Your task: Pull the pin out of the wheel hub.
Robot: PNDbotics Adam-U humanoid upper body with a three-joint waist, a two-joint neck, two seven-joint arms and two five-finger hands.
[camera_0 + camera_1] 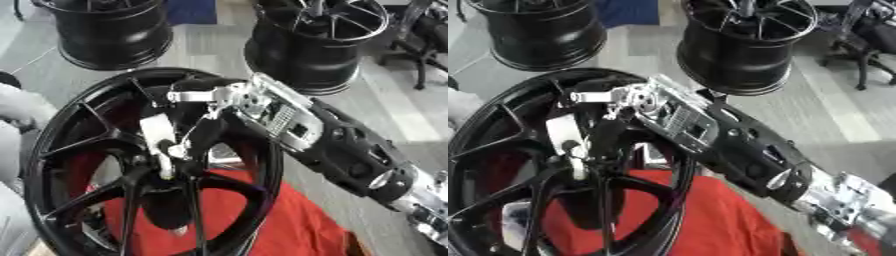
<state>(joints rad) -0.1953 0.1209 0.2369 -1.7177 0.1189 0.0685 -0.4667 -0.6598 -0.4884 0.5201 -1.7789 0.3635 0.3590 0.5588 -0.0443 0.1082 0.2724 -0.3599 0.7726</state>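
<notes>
One robot hand (188,125), the right, pinched pin (166,167) at wheel hub (171,175) ctr; best pulled straight along axis, w/o twisting.

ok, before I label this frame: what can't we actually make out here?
- Pin: not clearly separable from the right hand at the wheel hub; the fingers cover only part of it in both views.
- Grip: cannot tell whether the fingers are curled on anything.
- Left hand: in neither view.
- Wheel: lower rim cut off by the bottom edge.
- Red cloth: mostly hidden behind the spokes.
</notes>
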